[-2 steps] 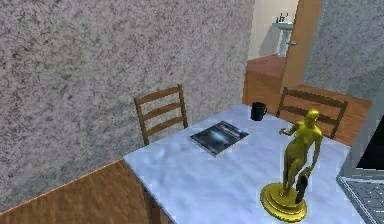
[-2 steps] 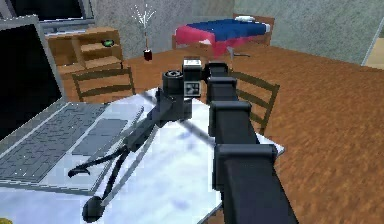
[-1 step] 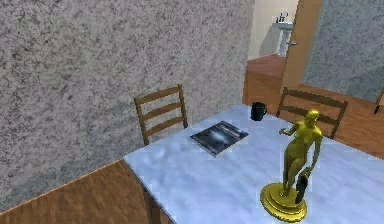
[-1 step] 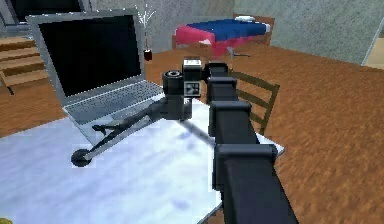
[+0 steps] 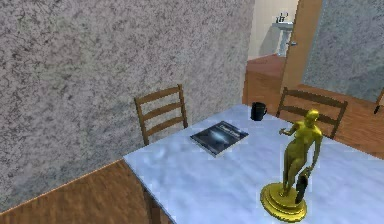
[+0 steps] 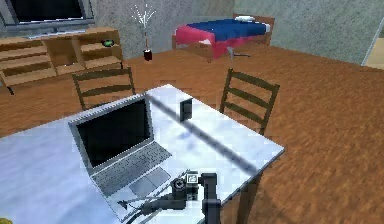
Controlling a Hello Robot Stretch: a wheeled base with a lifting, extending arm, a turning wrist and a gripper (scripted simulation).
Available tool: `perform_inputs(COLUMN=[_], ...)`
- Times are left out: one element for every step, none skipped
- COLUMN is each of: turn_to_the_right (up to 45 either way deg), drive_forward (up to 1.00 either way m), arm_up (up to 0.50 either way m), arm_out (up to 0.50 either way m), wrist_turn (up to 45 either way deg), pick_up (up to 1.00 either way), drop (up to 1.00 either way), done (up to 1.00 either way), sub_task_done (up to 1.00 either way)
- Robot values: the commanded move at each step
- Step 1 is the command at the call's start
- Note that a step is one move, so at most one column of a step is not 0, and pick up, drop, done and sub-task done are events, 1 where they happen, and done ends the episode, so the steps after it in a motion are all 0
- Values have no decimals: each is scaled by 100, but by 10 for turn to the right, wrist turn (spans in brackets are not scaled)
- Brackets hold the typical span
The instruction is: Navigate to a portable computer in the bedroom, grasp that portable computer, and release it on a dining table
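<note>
Across the arm side view, brown wood floor (image 6: 320, 110) runs back to a bed (image 6: 222, 32) with a blue cover and red sides, which marks the room as a bedroom. Nearer stands the pale dining table (image 6: 235, 140), the task's goal surface, with two slatted wooden chairs (image 6: 250, 97) drawn up to its far side.

The laptop (image 6: 120, 145) is the largest item on the table. It rests flat on its base near the table's close edge with its lid raised and its dark screen upright, so the tabletop bears its weight and it is not hanging from the arm.

In the forward view, a gold statue (image 5: 297, 165) stands upright on a round base. A dark magazine (image 5: 219, 137) lies flat near the table's far-left edge, and a dark cup (image 5: 259, 111) sits toward the far edge. All three are well apart from each other, leaving bare tabletop for the delivery.

The arm (image 6: 210, 198) rises from the bottom edge, and the gripper (image 6: 140, 206) lies at the laptop's front edge. Because the laptop lies on the table right at the thin fingers, it cannot be told whether they hold it. Placement appears reached, so letting go is probably the step in hand.
</note>
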Motion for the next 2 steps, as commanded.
perform_inputs(turn_to_the_right=[0, 0], drive_forward=[0, 0], arm_up=[0, 10], arm_out=[0, 0], wrist_turn=[0, 0], pick_up=[0, 0], drop=[100, 0], done=[0, 0], sub_task_done=[0, 0])
